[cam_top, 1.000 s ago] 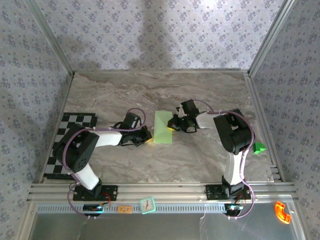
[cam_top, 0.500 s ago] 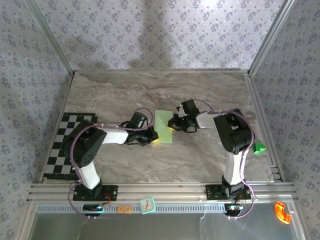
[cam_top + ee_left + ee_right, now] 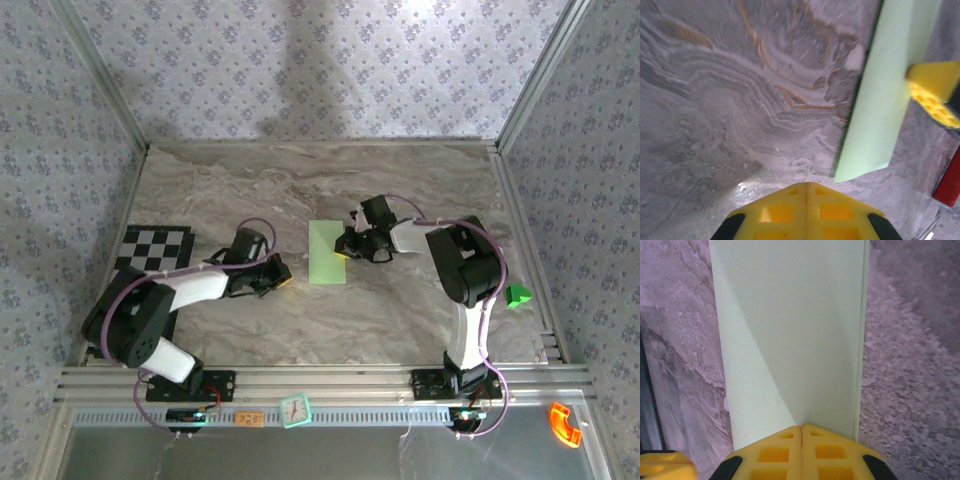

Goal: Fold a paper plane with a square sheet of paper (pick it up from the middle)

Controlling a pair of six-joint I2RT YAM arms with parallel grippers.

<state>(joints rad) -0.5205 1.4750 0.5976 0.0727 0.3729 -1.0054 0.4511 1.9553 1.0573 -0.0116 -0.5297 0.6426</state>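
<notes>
The square sheet of paper (image 3: 326,253) lies flat on the marble table, folded into a narrow pale green rectangle with no pointed plane outline. My right gripper (image 3: 346,252) is shut, and its yellow fingertips (image 3: 801,440) rest on the strip's right long edge, over the paper (image 3: 790,330). My left gripper (image 3: 284,281) is shut too and sits on the bare table a little left of the strip, apart from it. In the left wrist view its tips (image 3: 806,187) point at the marble, with the paper (image 3: 887,95) up to the right and a right fingertip (image 3: 935,92) on it.
A black-and-white checkered mat (image 3: 150,255) lies at the table's left side. A small bright green block (image 3: 517,296) sits by the right rail. Metal frame rails and patterned walls close in the table on three sides.
My left gripper came in to the strip's left edge, then drew back left and off the paper. The right gripper and the paper have stayed put.
</notes>
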